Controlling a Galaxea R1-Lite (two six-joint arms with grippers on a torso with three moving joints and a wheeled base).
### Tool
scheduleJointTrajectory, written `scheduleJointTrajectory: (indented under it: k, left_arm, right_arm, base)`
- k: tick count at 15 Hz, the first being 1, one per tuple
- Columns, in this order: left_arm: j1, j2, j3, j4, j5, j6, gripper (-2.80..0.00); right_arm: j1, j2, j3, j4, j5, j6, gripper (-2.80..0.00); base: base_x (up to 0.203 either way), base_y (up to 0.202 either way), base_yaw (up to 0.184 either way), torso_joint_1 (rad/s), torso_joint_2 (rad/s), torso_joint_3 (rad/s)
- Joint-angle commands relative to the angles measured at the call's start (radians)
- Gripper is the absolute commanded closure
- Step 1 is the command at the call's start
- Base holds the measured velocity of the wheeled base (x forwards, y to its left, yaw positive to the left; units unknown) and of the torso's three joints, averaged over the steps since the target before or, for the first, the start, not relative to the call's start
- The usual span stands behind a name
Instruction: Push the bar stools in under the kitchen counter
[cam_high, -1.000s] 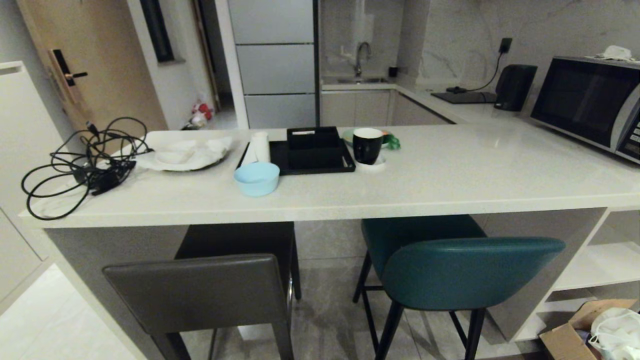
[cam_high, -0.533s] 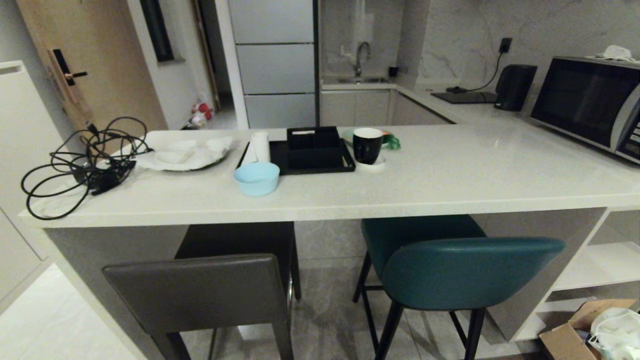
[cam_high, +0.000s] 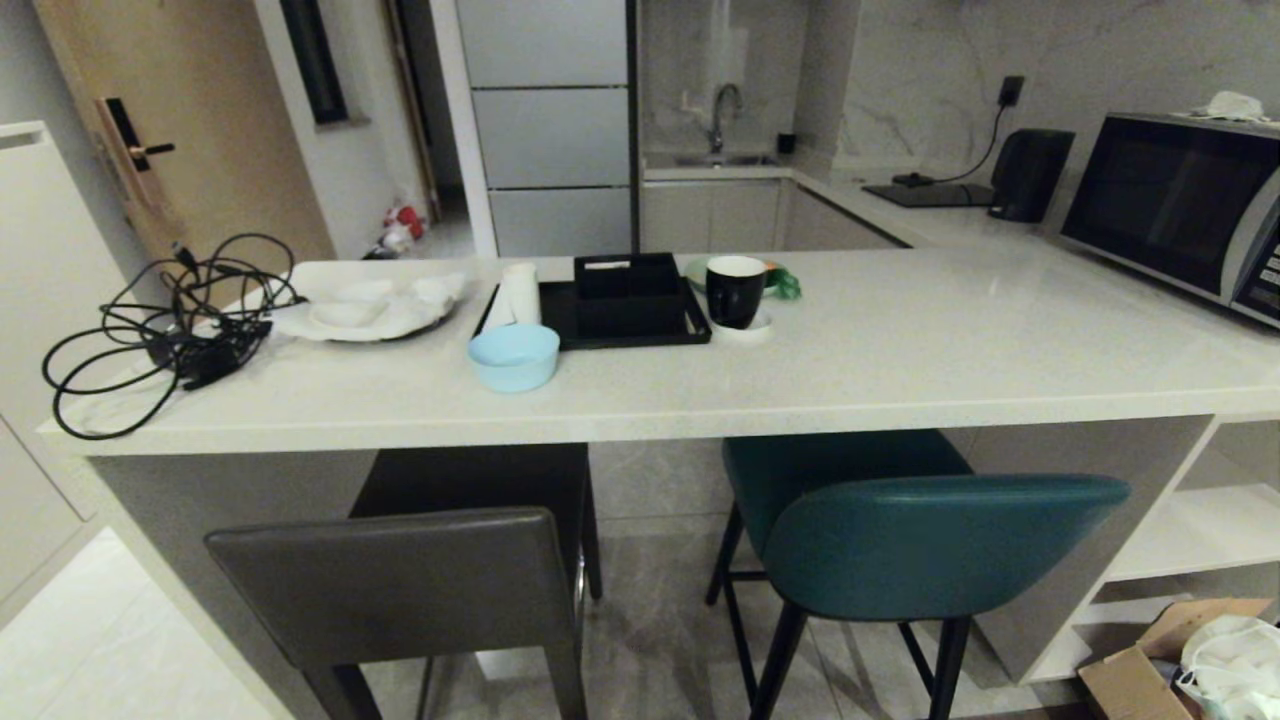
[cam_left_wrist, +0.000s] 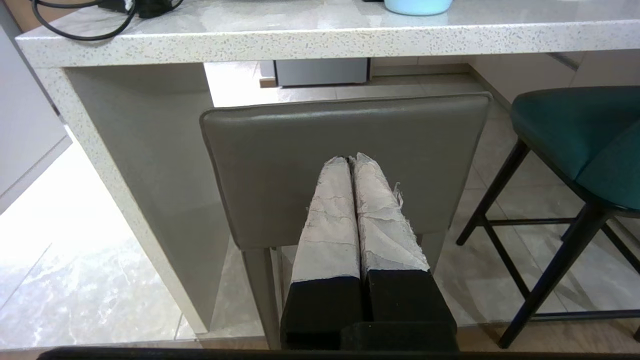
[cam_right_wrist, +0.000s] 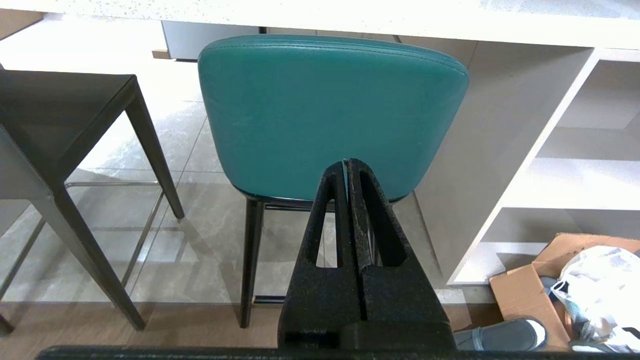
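So far I've pushed nothing: the grey stool (cam_high: 400, 590) on the left and teal stool (cam_high: 940, 545) on the right sit half under the bench (cam_high: 900, 370), backs protruding near me, my left hand (cam_left_wrist: 350, 160) and right hand (cam_right_wrist: 347, 162) clenched empty behind them.

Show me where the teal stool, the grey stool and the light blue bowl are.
teal stool (cam_high: 940, 540): head view, middle of its curved backrest.
grey stool (cam_high: 395, 585): head view, middle of its square backrest.
light blue bowl (cam_high: 514, 358): head view, its front wall, near the counter's edge.
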Motion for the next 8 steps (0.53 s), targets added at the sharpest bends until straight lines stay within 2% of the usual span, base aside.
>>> scheduleJointTrajectory:
  k: [1, 8]
  left_arm:
    - [0.0, 0.001, 0.018, -0.001, -0.001, 0.0, 0.0]
    - [0.0, 0.001, 0.018, -0.001, 0.001, -0.002, 0.0]
  right_arm:
    - [0.0, 0.0, 0.0, 0.0, 0.0, -0.001, 0.0]
    - [0.0, 0.0, 0.0, 0.002, 0.0, -0.001, 0.0]
  base:
    - [0.0, 0.0, 0.0, 0.0, 0.0, 0.0]
    - [0.0, 0.0, 0.0, 0.0, 0.0, 0.0]
